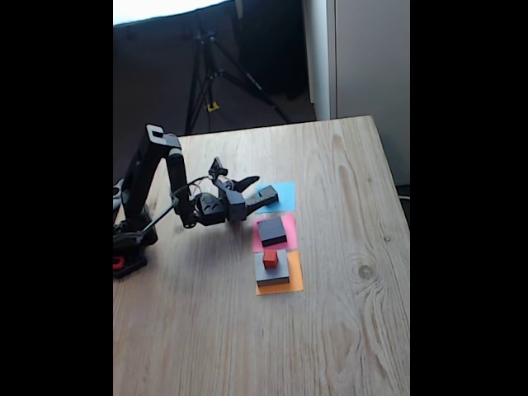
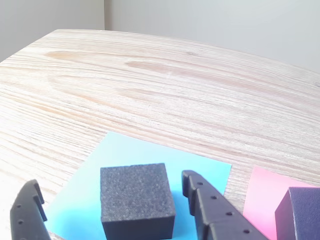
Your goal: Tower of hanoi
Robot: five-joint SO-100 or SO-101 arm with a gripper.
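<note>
Low in the wrist view, the claw [image 2: 112, 210] gapes around the small black cube [image 2: 136, 200] on blue paper [image 2: 125, 152] (not gripped yet), so most restacking seems left.

The counter [image 1: 346, 313] is pale wood with brownish grain lines and a darker knot. Three paper squares lie on it: a light blue square [image 2: 130, 155], a pink square [image 2: 262, 195] and an orange square [image 1: 294, 285]. The small cube [image 2: 137, 199] on the blue is speckled charcoal black; the medium block [image 1: 271, 230] on the pink looks black. The large flat block [image 1: 273, 273] is grey, and the tiny cube [image 1: 270, 258] on it is red. The pincer [image 2: 112, 202] is matt black with small holes.
</note>
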